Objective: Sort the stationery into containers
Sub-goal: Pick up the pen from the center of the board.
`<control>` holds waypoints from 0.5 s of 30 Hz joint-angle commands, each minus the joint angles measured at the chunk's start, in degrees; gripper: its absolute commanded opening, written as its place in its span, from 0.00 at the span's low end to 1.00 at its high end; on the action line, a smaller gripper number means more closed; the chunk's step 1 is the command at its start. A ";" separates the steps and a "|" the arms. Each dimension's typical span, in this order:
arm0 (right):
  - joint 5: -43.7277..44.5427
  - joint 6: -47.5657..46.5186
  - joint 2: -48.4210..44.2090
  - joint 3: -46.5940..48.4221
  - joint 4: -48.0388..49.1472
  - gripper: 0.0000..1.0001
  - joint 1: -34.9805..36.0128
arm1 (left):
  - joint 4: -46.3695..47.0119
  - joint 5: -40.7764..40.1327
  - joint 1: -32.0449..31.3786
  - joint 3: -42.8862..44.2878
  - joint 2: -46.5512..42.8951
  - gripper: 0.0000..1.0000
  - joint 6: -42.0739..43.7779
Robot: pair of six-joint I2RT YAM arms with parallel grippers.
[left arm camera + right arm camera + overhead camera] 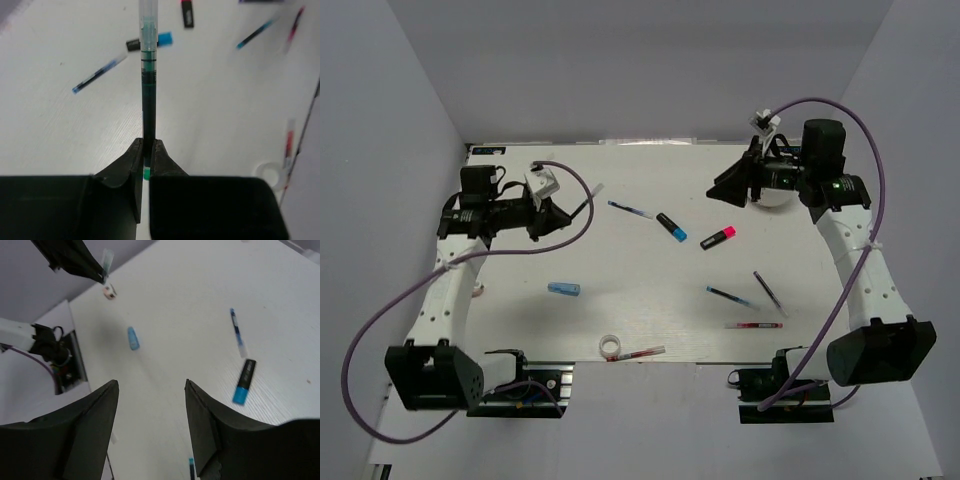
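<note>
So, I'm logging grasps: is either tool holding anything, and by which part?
Left tool pinches the thin clear-barrelled dark-green pen near its green end; right tool holds nothing.

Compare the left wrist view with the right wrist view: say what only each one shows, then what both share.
Left wrist only: the pink-capped marker. Right wrist only: the light-blue tube and the open right gripper. Both: the blue-capped marker, the blue pen near it, and the left gripper shut on a pen.
</note>
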 commanded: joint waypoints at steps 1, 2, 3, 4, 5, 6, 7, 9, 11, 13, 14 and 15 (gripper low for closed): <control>-8.47 15.96 2.51 2.90 11.10 0.61 3.26 | 6.29 9.57 -0.95 -2.98 -6.72 0.00 -19.16; -8.48 17.81 2.96 3.42 12.53 0.62 4.06 | 7.78 9.74 -1.48 -3.17 -7.44 0.00 -21.29; -8.13 20.79 4.09 4.82 13.59 0.62 4.85 | 8.75 10.18 -1.48 -2.82 -7.54 0.00 -23.06; -7.95 22.21 4.63 5.53 14.82 0.62 7.47 | 8.50 11.66 -2.18 -2.29 -6.93 0.00 -24.90; -7.78 23.09 5.15 6.24 16.66 0.63 8.54 | 7.89 12.81 -2.79 -1.16 -6.31 0.00 -25.62; -7.60 23.19 6.46 8.16 16.94 0.64 9.68 | 7.80 14.13 -2.80 -0.80 -5.87 0.00 -26.41; -7.51 22.76 7.26 9.13 17.11 0.66 12.39 | 7.97 17.10 -3.41 -0.71 -5.26 0.00 -28.15; -7.86 22.05 8.93 11.85 17.11 0.68 14.78 | 10.94 18.88 -3.94 -1.49 -5.25 0.00 -32.62; -7.60 19.77 9.72 13.35 16.07 0.73 17.50 | 10.27 20.20 -3.94 -1.32 -5.25 0.00 -32.83; -6.99 16.88 10.34 14.85 14.75 0.77 18.56 | 8.95 20.64 -4.47 -1.41 -5.34 0.00 -31.43; -6.37 15.91 10.43 14.86 14.31 0.80 19.96 | 7.90 21.43 -4.47 -1.93 -5.77 0.00 -31.16; -6.02 15.03 10.69 14.86 13.08 0.81 20.41 | 7.71 21.87 -4.99 -2.55 -6.04 0.00 -30.90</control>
